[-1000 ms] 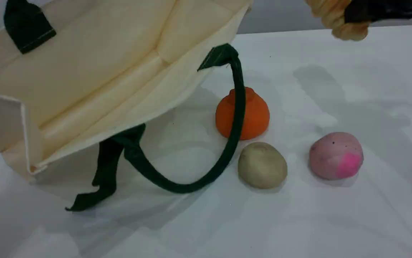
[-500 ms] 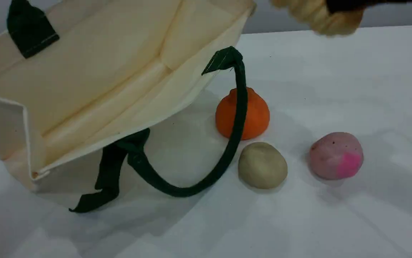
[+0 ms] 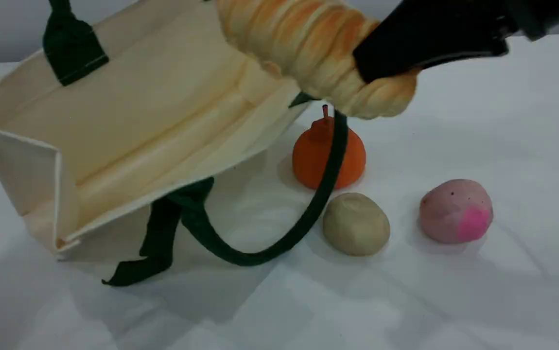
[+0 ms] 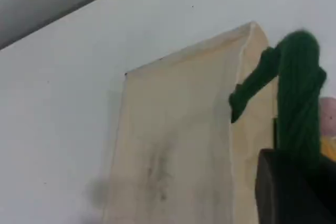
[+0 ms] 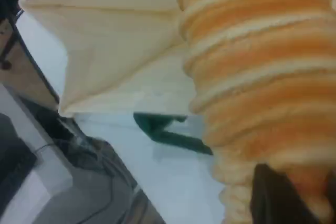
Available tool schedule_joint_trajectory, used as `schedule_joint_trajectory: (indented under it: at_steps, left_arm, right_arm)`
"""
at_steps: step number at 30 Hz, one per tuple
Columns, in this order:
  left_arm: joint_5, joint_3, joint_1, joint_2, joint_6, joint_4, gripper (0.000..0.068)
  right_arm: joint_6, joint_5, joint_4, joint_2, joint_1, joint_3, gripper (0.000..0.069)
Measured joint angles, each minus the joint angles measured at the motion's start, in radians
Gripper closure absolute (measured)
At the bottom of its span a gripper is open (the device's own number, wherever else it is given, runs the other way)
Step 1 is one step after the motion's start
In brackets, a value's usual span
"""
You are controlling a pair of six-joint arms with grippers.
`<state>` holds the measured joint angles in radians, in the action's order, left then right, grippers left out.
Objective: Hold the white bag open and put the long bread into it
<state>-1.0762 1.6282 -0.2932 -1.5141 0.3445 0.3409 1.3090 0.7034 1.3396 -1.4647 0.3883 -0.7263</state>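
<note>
The white bag [image 3: 129, 121] lies tilted on the table's left with its mouth gaping toward the camera. One dark green handle [image 3: 69, 46] rises out of the top edge; the other handle loop [image 3: 308, 214] trails on the table. In the left wrist view my left gripper [image 4: 294, 192] is shut on the green handle [image 4: 299, 93], above the bag's side [image 4: 173, 150]. My right gripper [image 3: 396, 53] is shut on the long bread [image 3: 308, 43], a ridged golden loaf. The loaf hangs over the bag's right rim, its left end above the opening. The long bread [image 5: 257, 77] fills the right part of the right wrist view.
An orange fruit with a stem [image 3: 350, 158] sits right of the bag, partly behind the handle loop. A beige lump [image 3: 356, 223] and a pink ball [image 3: 456, 210] lie nearer the front. White cloth [image 3: 503, 291] covers the table.
My right gripper has carried the long bread left and down, from the top right corner to the bag's rim. The bag has shifted a little to the right.
</note>
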Motion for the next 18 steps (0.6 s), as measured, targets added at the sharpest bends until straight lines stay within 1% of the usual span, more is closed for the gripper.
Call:
schedule_joint_trajectory:
  at_steps: [3,5,10,15,18]
  left_arm:
    - [-0.027,0.018,0.000,0.001,0.038,0.055,0.0585]
    - [-0.037,0.037,-0.001,0.001,0.043,0.075,0.0585]
    - [-0.048,0.048,-0.001,0.002,0.043,0.069,0.0585]
    - [-0.049,0.048,-0.001,0.002,0.043,0.070,0.0585]
    - [-0.053,0.048,-0.001,0.002,0.043,0.069,0.0585]
  right_arm:
    - [-0.001,-0.041,0.021,-0.001,0.044,-0.007,0.0601]
    - [-0.001,-0.053,0.021,-0.002,0.060,-0.022,0.0601]
    - [-0.033,-0.099,0.011,-0.011,0.070,-0.063,0.0605]
    - [-0.049,-0.092,-0.007,-0.085,0.074,-0.069,0.0608]
    - [-0.047,-0.092,0.000,-0.138,0.097,-0.082,0.0608]
